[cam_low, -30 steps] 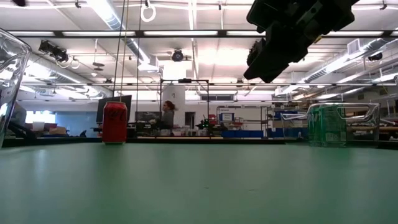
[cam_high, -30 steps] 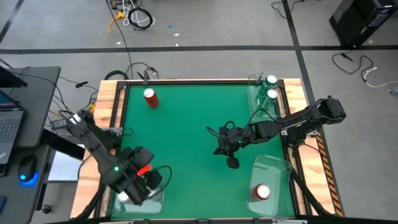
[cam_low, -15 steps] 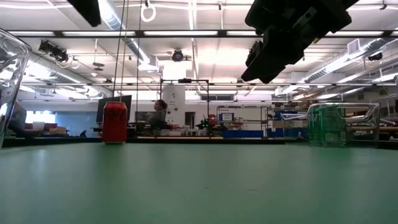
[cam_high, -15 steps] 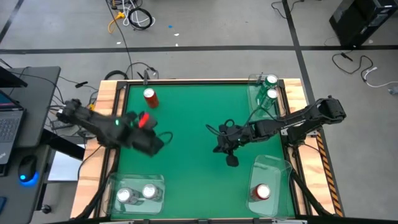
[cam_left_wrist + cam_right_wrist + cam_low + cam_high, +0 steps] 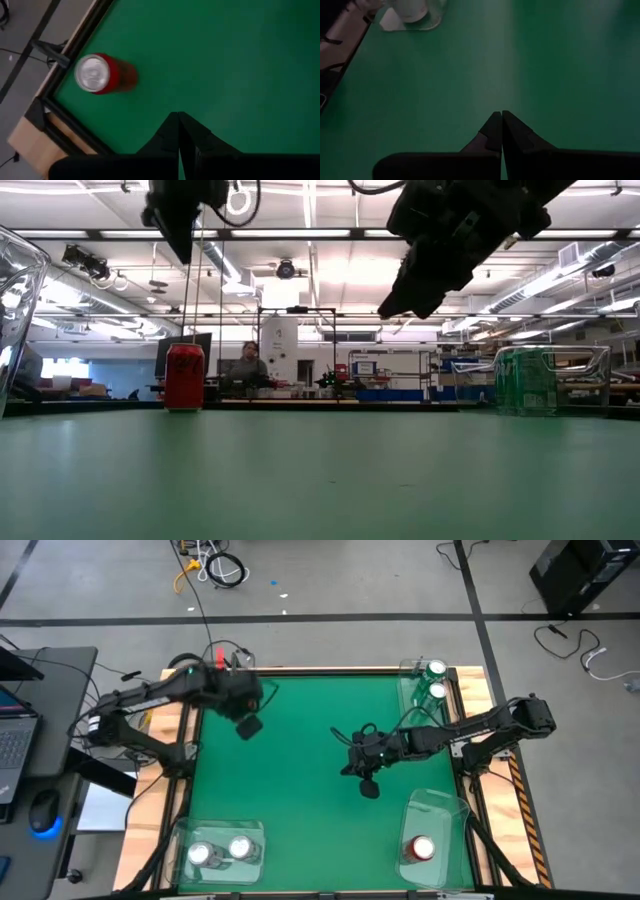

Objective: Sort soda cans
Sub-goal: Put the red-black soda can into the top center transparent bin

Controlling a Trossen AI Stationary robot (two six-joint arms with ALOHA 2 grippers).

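Note:
One red soda can [image 5: 100, 74] stands upright on the green mat near the far left corner; it also shows in the low view [image 5: 185, 377]. My left arm hides it in the high view. My left gripper [image 5: 248, 726] hovers shut above the mat just beside that can, touching nothing. My right gripper [image 5: 369, 788] hangs shut over the middle of the mat. Two silver cans [image 5: 220, 851] stand in the near left bin, two green cans [image 5: 436, 681] in the far right bin, and a red can [image 5: 421, 848] in the near right bin.
Clear plastic bins sit at the near left [image 5: 180, 840], near right [image 5: 440, 805] and far right [image 5: 408, 690] corners. A wooden frame [image 5: 175, 700] borders the mat. A laptop and mouse lie left of the table. A person [image 5: 247, 365] sits far off in the room.
My left gripper has swung from the near left bin up and toward the far edge, ending above the mat beside the red can, and its fingers have come together. Both silver cans stay in that bin. My right gripper has edged slightly toward the far edge.

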